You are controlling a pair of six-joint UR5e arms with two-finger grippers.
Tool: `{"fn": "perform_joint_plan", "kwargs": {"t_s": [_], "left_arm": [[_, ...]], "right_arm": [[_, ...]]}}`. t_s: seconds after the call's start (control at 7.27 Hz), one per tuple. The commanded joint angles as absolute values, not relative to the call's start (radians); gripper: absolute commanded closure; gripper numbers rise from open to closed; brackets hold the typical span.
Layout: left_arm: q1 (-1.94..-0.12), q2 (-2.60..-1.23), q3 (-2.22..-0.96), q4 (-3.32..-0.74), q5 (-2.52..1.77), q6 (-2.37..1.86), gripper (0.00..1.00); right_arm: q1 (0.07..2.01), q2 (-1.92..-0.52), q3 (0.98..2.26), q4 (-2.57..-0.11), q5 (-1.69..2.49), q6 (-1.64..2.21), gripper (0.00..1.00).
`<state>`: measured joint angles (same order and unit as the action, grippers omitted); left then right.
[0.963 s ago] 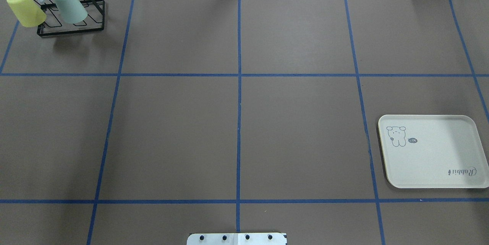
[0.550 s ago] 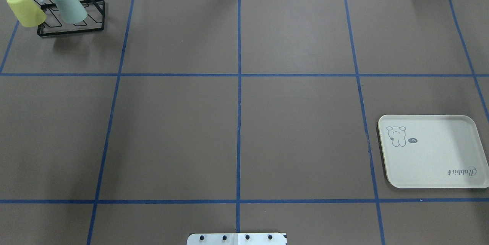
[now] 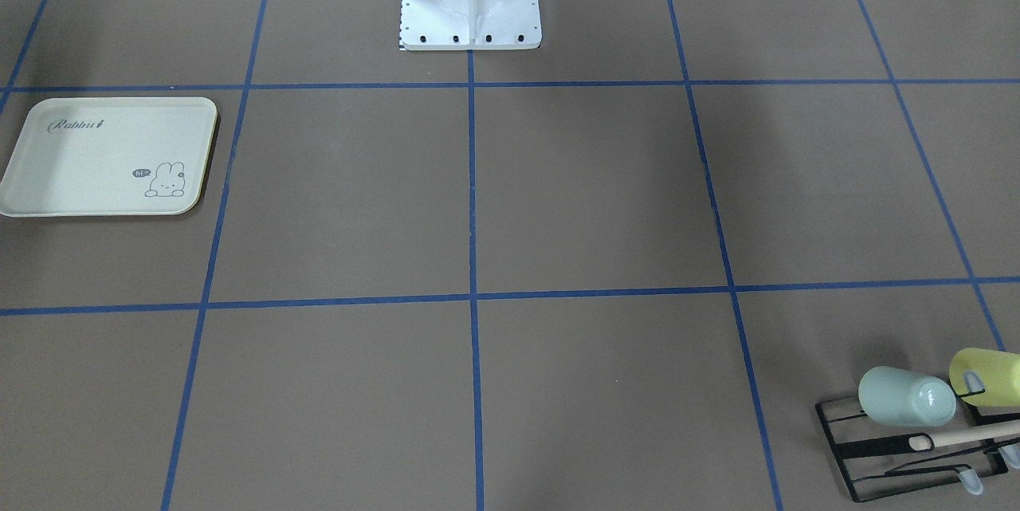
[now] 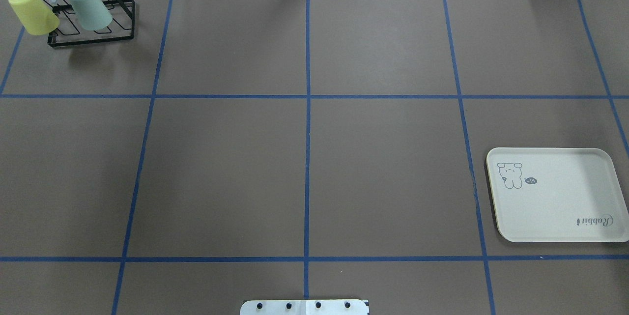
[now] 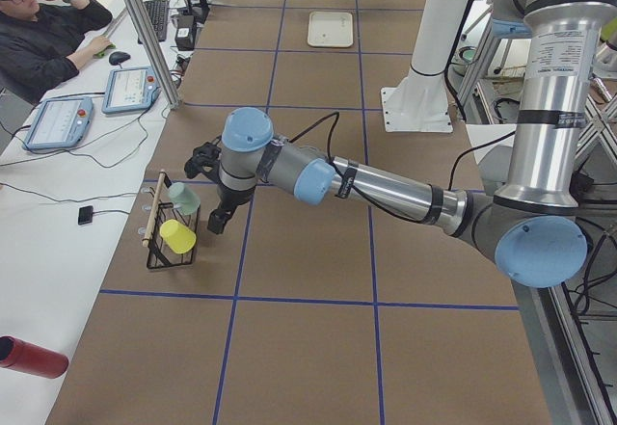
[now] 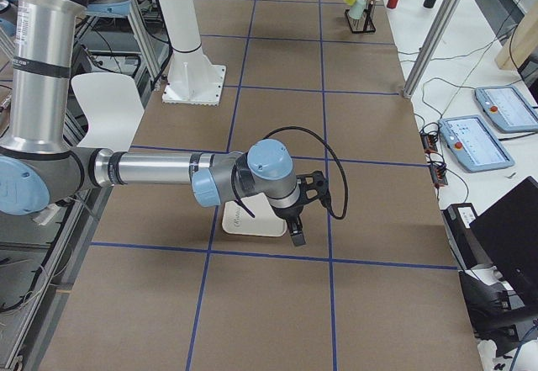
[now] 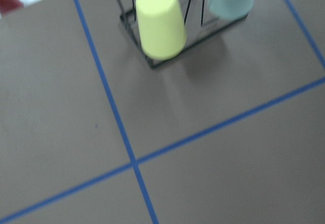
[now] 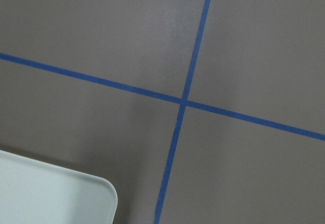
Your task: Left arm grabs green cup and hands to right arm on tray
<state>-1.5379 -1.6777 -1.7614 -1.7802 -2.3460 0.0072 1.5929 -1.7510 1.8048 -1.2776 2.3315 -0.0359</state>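
Brown paper counter, blue tape grid. Pale mint-green plastic cup sits tilted on the black wire rack, beside the yellow plastic cup. Left hand hovers near the rack, right hand by the cream rectangular tray; both are wide open. Best to take the green cup's body squarely and stay off the yellow one.

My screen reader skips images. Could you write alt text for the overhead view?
A green cup and a yellow cup rest tilted on a black wire rack, far left; a cream tray lies near right. No arm shows.
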Motion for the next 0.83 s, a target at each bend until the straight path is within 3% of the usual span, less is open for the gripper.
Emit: {"fn": "perform_joint_plan", "kwargs": {"t_s": [0.0,0.28,0.69], "left_arm": [[-1.525,-1.799,-1.726,-1.787,-2.349,-0.102,0.00],[-1.435,-1.904,-1.650,-1.789,-2.342,-0.110,0.00],[-1.427,-2.096,-1.368,-1.851,-2.329,-0.143,0.00]], "right_arm": [[1.592,-1.712,1.802,-1.273,2.393,-0.034,0.00],[1.592,-1.712,1.804,-1.272,2.416,-0.034,0.00],[1.592,-1.712,1.804,-1.272,2.416,-0.035,0.00]]}}
